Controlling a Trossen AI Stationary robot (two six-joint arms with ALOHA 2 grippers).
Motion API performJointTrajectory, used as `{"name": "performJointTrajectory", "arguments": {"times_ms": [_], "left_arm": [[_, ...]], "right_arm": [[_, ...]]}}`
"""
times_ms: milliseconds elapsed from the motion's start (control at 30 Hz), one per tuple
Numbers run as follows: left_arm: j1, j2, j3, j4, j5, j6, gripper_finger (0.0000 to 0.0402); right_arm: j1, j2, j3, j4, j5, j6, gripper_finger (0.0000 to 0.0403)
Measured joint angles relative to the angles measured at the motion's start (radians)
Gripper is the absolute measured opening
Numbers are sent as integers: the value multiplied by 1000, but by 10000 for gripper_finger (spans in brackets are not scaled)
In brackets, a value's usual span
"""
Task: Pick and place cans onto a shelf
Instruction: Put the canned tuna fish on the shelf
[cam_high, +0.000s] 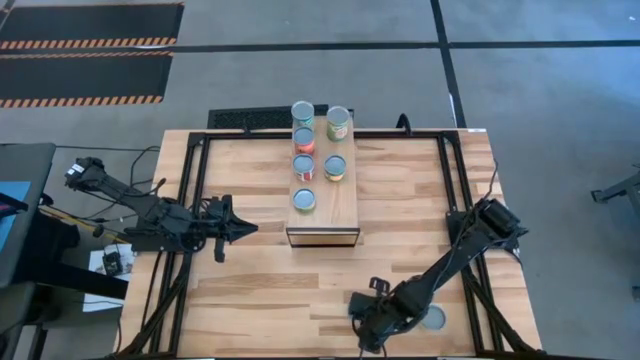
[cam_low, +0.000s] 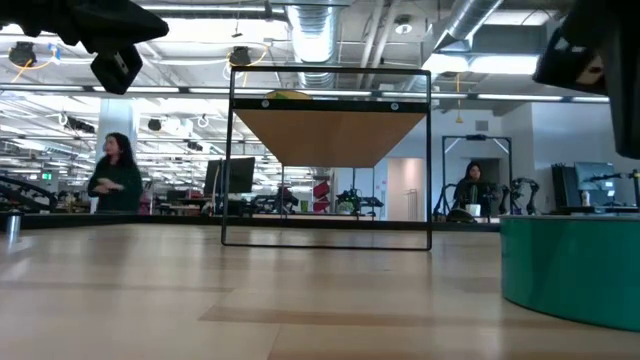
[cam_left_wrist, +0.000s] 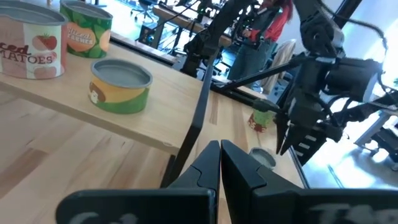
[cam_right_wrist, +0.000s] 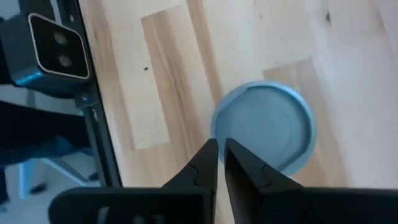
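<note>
Shelf: a long light-wood shelf lies along the middle of the slatted tabletop, its dark hollow end facing the near edge.
Cans on the shelf: six stand upright in two rows — a red-labelled can, a green-and-yellow can, another red one, a yellow-sided can, a small can nearest the hollow end, and one more at the far end.
Loose cans: one green-sided can stands on the tabletop near the front middle and another to its right, toward the front right corner, both well apart from the shelf.
Right gripper: the right gripper hangs low beside the loose can near the front middle; its wrist view shows the fingers pressed together, holding nothing, over the can's grey top.
Left gripper: the left gripper waits left of the shelf, fingers closed and empty.
</note>
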Motion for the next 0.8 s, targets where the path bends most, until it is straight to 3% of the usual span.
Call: {"name": "performJointTrajectory", "arguments": {"times_ms": [167,500,800], "left_arm": [[0,0,0,-12,0,1,0],[0,0,0,-14,1,1,0],[0,0,0,-15,1,2,0]], "right_arm": [[-5,25,3,-8,-13,-52,73],[-13,30,3,-11,-14,-146,158],[-10,77,2,13,-22,-304,147]]}}
